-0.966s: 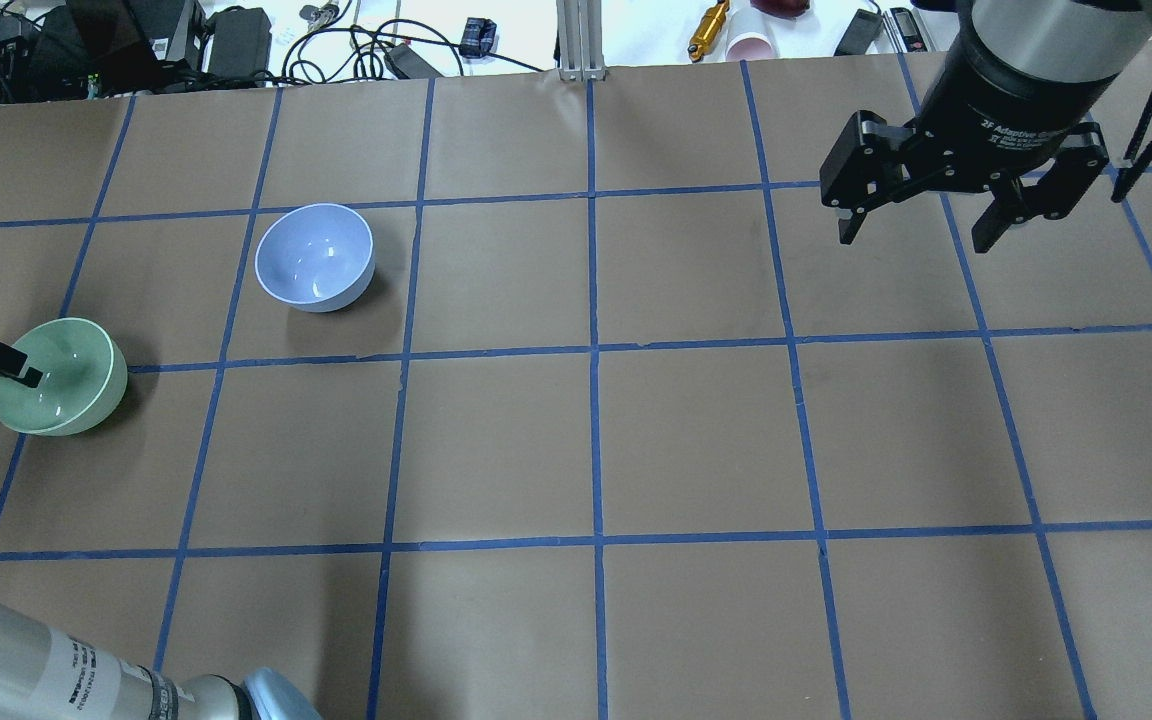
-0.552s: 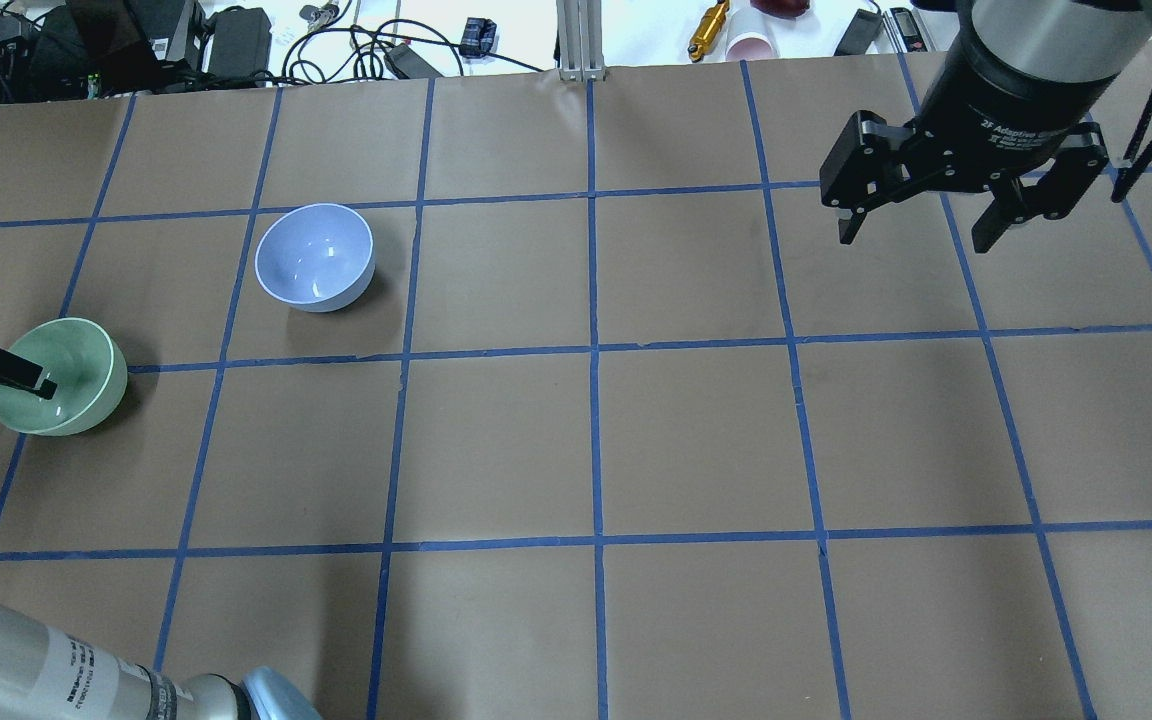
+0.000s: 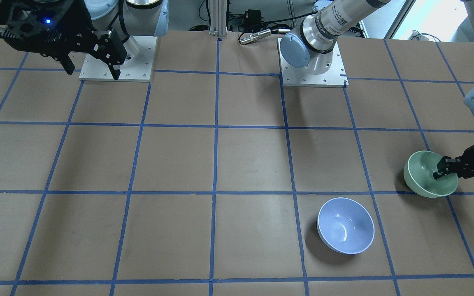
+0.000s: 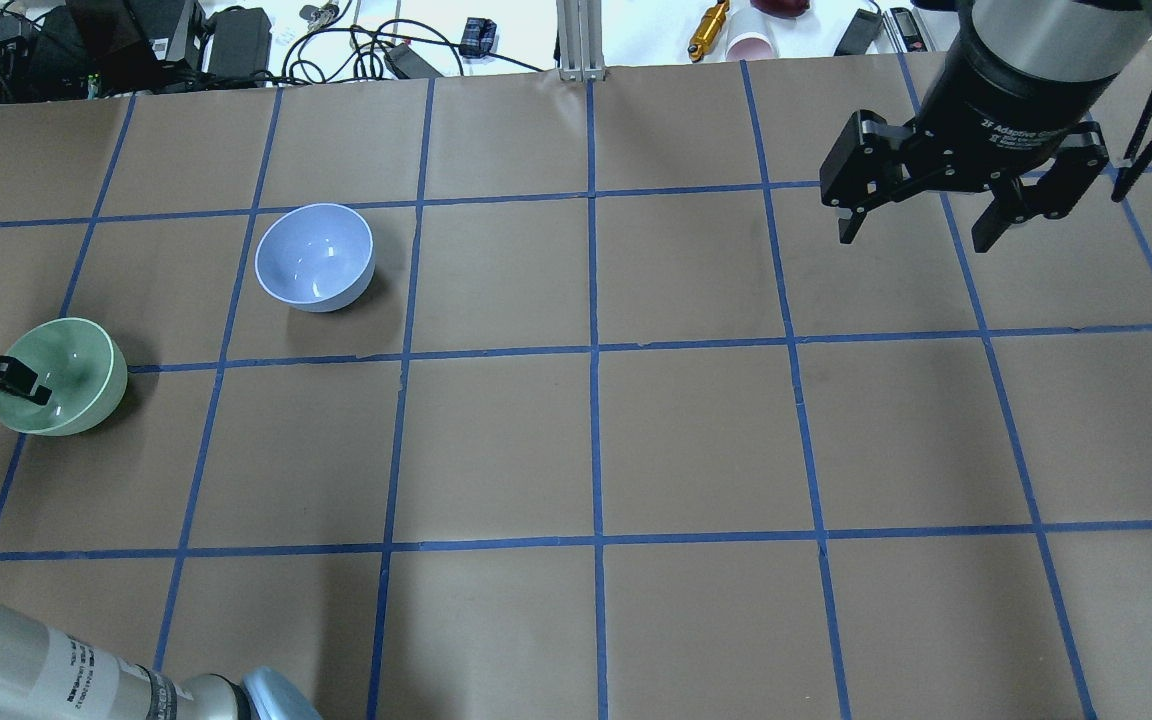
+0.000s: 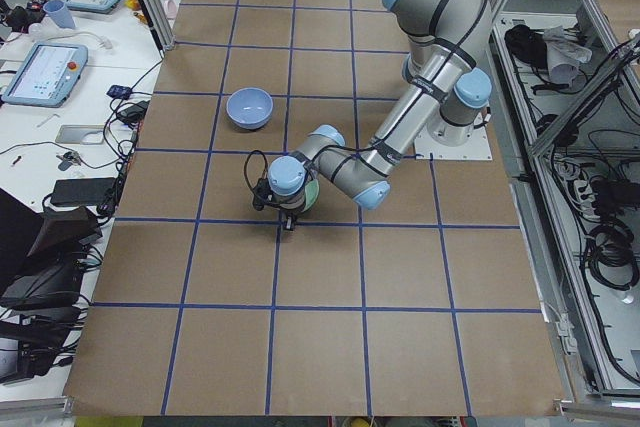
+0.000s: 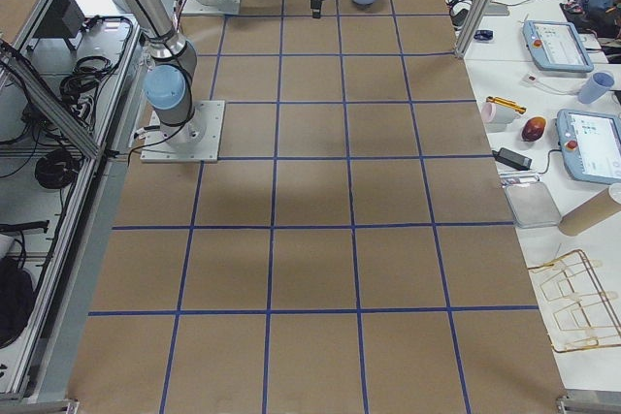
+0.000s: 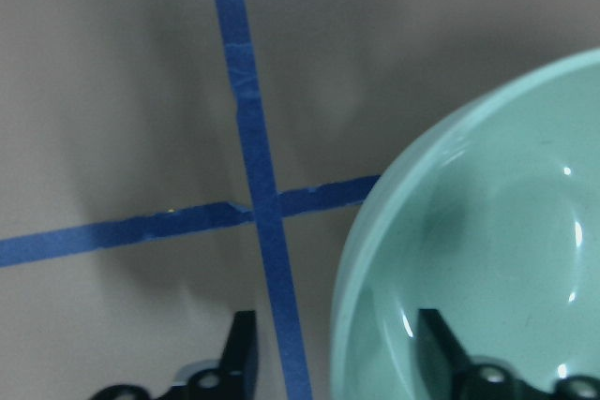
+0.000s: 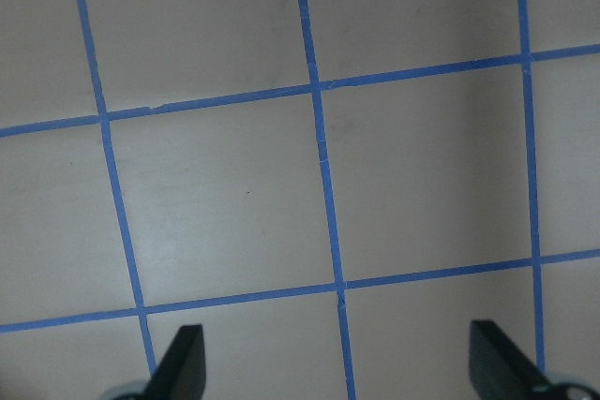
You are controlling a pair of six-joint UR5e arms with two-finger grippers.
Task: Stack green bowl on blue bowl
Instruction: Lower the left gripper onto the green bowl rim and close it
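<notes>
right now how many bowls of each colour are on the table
green bowl: 1
blue bowl: 1
total: 2

The table is a broad flat top covered in brown paper, ruled into large squares by blue tape lines. A round, glossy periwinkle-blue bowl stands upright on it, inside one square. A round, glossy mint-green bowl is near the blue bowl, closer to the robot's side and farther toward the table's end, just beside a tape crossing. Two square white metal base plates lie well beyond the blue bowl along the robot's edge, one nearer to it, the other far off.
</notes>
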